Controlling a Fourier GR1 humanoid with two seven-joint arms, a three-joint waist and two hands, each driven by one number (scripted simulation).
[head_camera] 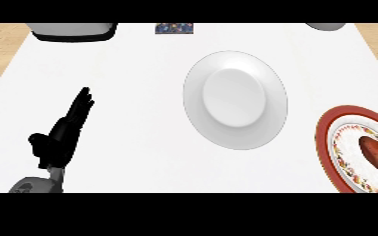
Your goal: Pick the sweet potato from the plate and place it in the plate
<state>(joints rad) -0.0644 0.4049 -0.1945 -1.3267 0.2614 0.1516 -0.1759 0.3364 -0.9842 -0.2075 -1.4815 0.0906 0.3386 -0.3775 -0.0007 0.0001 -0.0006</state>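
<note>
A plain white plate [235, 100] lies in the middle of the white counter. At the right edge a red-rimmed patterned plate [330, 145] is cut off by the picture's side. On it a reddish-brown sweet potato [369, 147] shows only partly. My left hand [65, 132] stands at the lower left with its fingers straight and pointing up, resting and holding nothing, well apart from both plates. My right hand does not show in the head view.
A grey and black appliance [74, 31] sits at the back left edge. A small patterned object [174, 28] lies at the back centre, and a pale rounded object [326, 26] at the back right. Wooden floor shows beyond the counter's corners.
</note>
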